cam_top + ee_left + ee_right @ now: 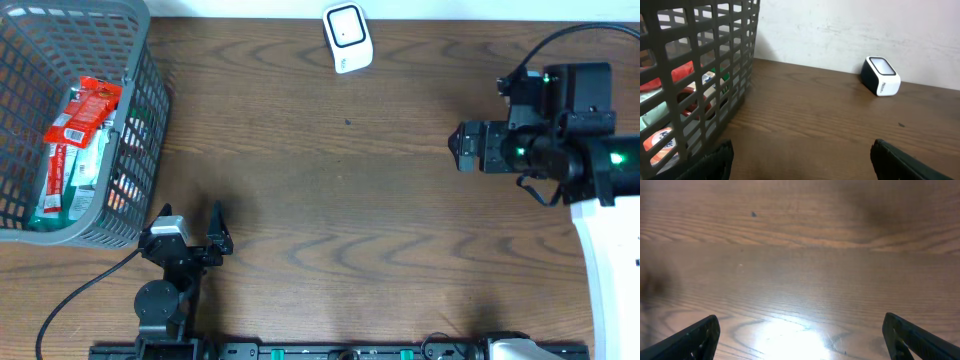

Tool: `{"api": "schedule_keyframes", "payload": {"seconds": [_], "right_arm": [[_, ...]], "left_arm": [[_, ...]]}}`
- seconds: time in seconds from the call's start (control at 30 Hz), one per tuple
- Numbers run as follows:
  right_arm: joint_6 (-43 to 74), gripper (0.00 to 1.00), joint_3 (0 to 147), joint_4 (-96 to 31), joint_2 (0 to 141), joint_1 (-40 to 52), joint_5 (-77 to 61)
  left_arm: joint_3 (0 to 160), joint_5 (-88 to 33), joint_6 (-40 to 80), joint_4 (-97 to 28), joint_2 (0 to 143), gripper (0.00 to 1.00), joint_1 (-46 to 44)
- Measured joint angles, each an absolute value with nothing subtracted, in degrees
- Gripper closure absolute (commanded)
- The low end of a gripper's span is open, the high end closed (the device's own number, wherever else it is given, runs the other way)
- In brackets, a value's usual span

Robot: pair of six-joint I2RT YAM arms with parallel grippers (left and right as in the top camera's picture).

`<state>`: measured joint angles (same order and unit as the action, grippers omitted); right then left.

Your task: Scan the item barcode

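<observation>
- The left gripper (pixel 190 214) sits low near the front edge of the wooden table (pixel 330 200), just beside the grey basket (pixel 150 130). Its fingers are spread wide and hold nothing.
- The right gripper (pixel 800 325) hangs over bare wood on the right side, also spread and empty.
- The packets (pixel 80 120), a red one on top, lie in the basket.
- The white scanner (pixel 347 38) stands at the far edge, well apart from both grippers.

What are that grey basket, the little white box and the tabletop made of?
Basket: looks like moulded plastic, matte grey, with an even grid of thin bars.
White box: probably hard plastic, with a smooth shell and rounded corners.
Tabletop: wood or wood-look laminate; brown grain lines, and a smooth surface that reflects a light.
</observation>
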<state>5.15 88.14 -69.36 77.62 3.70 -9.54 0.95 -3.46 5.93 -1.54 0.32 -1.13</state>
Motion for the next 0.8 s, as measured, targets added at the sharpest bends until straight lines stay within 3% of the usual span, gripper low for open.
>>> {"api": "schedule_keyframes", "payload": {"seconds": [0.63, 0.8], "right_arm": [[5.23, 0.01, 88.14, -69.36, 83.99, 3.49, -1.08], [6.72, 0.01, 88.14, -68.99, 83.99, -0.38, 0.54]], "left_arm": [[0.95, -3.46, 5.96, -1.52, 0.32, 0.12, -1.13], [0.95, -3.05, 5.93, -1.5, 0.32, 0.12, -1.13]]}}
